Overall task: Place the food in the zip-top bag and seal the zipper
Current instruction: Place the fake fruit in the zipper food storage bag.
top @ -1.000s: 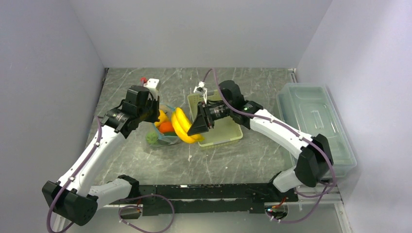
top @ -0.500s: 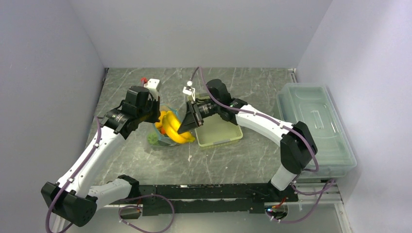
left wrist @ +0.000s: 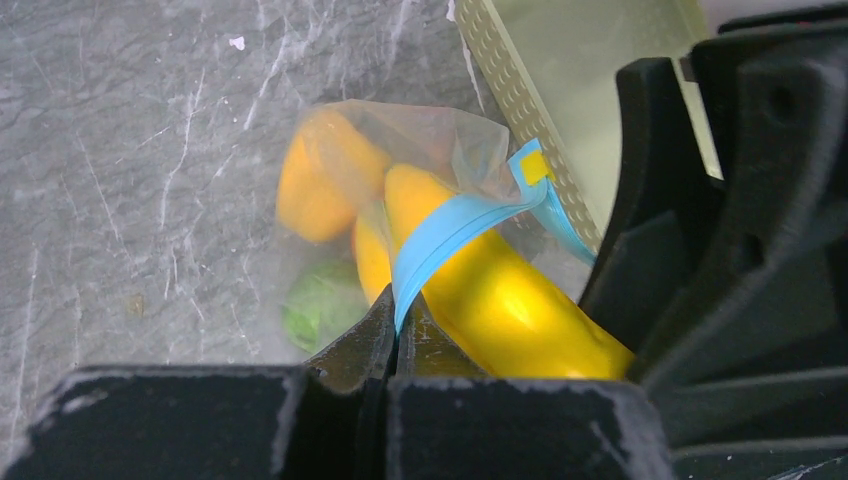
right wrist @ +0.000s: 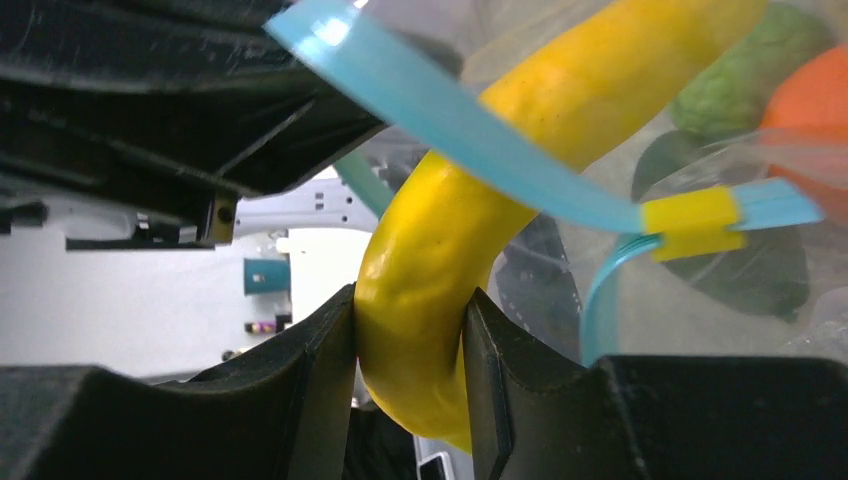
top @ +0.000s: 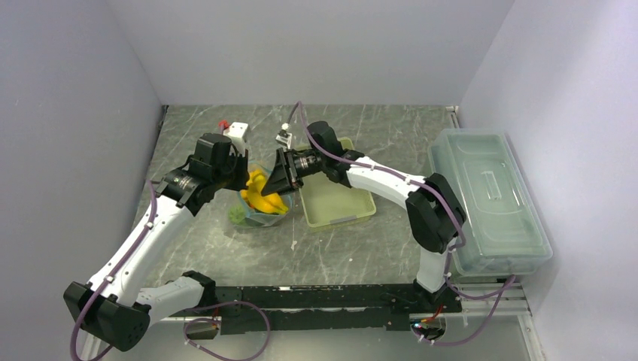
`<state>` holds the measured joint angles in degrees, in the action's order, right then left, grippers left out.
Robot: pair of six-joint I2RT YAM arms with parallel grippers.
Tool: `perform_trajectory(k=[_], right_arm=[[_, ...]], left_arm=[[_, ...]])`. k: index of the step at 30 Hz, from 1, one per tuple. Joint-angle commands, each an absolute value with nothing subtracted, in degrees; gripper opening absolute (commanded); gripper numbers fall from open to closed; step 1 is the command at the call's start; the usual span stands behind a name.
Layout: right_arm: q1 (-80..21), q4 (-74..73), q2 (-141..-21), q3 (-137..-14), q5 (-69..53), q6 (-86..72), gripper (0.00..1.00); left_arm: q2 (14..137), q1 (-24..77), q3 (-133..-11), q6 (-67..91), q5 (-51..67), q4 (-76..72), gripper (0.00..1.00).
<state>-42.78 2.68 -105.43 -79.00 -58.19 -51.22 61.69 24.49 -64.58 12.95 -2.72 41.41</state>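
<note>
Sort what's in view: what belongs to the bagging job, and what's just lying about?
In the job: bag; zipper, pinched by the left gripper; bananas, held by the right gripper; pepper; green ball; orange fruit.
Lying about: basket; lidded box.

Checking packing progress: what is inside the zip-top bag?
Through the zip-top bag show a yellow-orange pepper, a green ball and an orange-red round one. The bananas, gripped by the right hand, poke in through its mouth. Whatever lies beneath them is covered.
</note>
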Motion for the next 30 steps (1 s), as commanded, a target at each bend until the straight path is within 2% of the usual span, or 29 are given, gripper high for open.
perform_trajectory(k=[1,10,19,25,30], right_arm=[[-42.13,10.67,-106.17,-80.93,-53.89,-60.99,0.00],[-41.57,24.54,-108.49,-75.35,-47.73,-76.32,0.00],[-42.79,15.64,-104.84,-74.35,-35.66,-69.12,0.00],[-44.35,11.44,-102.98,-74.11,-30.41,-65.17,0.18],[-45.27,10.26,-101.97,-74.23,-28.11,-63.87,0.38]], left_arm=[[60.47,25.11,-64.99,11.88,-1.19,39.90,0.00],[60.66,25.49,-65.04,11.98,-0.53,39.83,0.00],[60.65,25.62,-65.13,12.20,-0.96,39.94,0.00],[60.82,25.58,-65.12,12.29,-1.39,40.08,0.00],[60.98,25.57,-65.11,12.32,-1.58,40.22,0.00]])
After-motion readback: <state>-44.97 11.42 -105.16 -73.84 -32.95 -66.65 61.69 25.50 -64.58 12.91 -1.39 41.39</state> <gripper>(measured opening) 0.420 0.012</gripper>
